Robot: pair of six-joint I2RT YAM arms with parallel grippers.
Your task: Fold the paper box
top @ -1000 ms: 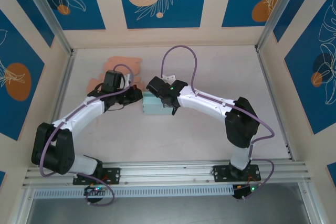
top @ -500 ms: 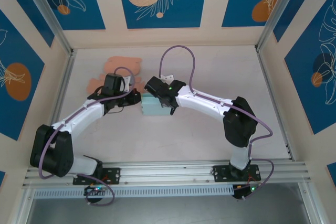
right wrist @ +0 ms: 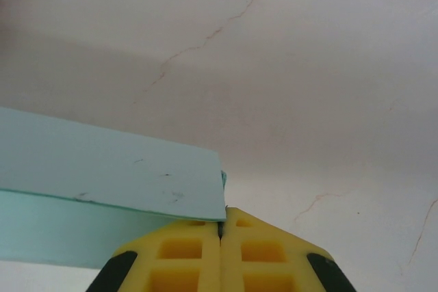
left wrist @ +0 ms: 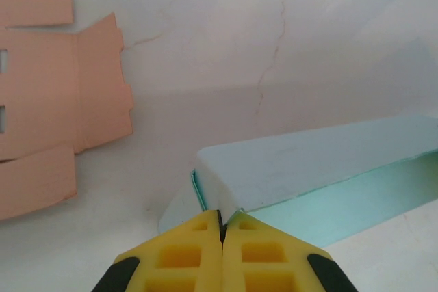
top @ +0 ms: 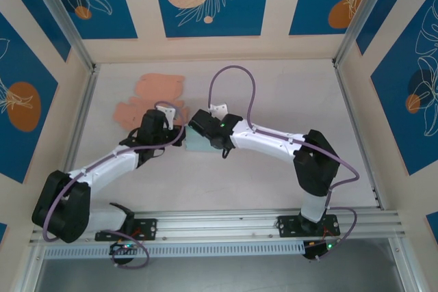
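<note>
The left jaws are pressed together, their yellow pads (left wrist: 179, 256) meeting at a thin slit, with the tips right at a corner of the pale green paper box (left wrist: 321, 162). The right jaws are closed too, with the box's thin wall between them and their tips against the box's edge on the other side. The box lies on the white worktop (top: 287, 94), slightly left of centre, between the two wrists. Flat orange card sheets (top: 154, 94) lie beyond the left arm (top: 109, 162), apart from the box.

The teal box (top: 196, 146) lies mostly covered from above; the pink sheet (left wrist: 48, 107) is cropped.
</note>
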